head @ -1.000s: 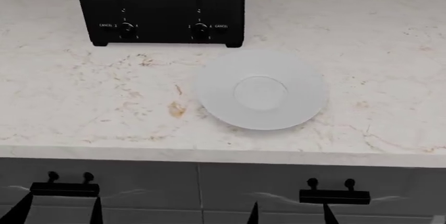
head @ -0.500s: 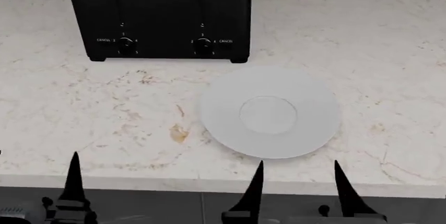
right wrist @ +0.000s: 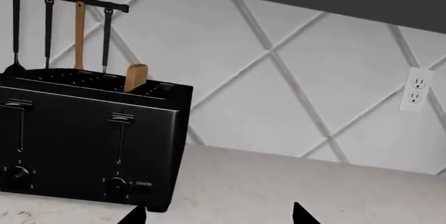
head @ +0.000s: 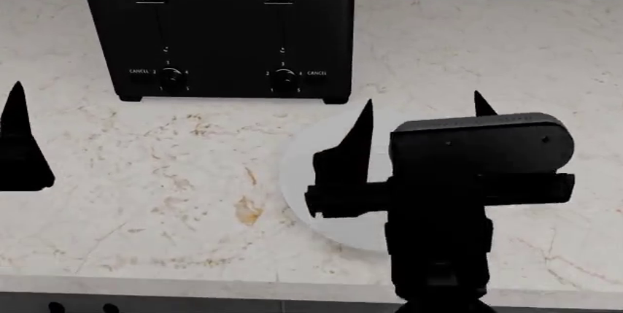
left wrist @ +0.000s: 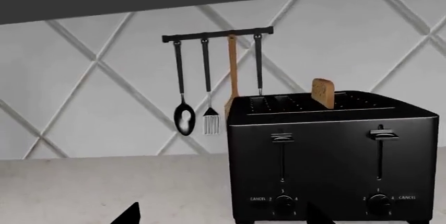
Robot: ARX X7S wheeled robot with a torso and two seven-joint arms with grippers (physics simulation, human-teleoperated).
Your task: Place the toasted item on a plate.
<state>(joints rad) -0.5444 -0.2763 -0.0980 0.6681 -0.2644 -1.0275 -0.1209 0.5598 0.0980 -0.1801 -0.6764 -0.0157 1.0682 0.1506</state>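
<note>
The right gripper [head: 421, 127] hangs over the counter with its two black pointed fingers spread wide and nothing between them, its boxy black wrist block covering most of what lies below. Under it sits the plain white round plate [head: 302, 174], only its left edge and a sliver of its near rim showing past the arm, resting flat on the cream marble countertop [head: 165, 174] just in front of the black four-slot toaster [head: 218, 32]. The left gripper [left wrist: 219, 214] hovers off to the left side of the counter, well apart from the plate; from its own wrist camera two dark fingertips stand far apart with bare counter between them, so it too is released and holds nothing, while in the head view only one dark finger [head: 20, 145] of it shows at the edge. The toasted item, a brown slice of toast [left wrist: 323, 93], stands upright out of a slot towards the right end of the toaster, its top well clear of the slot. Each toaster side carries a lever and a dial marked CANCEL. Behind the toaster, on the white diagonal-tiled wall [right wrist: 279, 93], a black rail [left wrist: 217, 34] holds a black spoon, a black slotted spatula, a wooden utensil and one more dark handle. Farther right on the wall is a white power outlet [right wrist: 414, 96].
</note>
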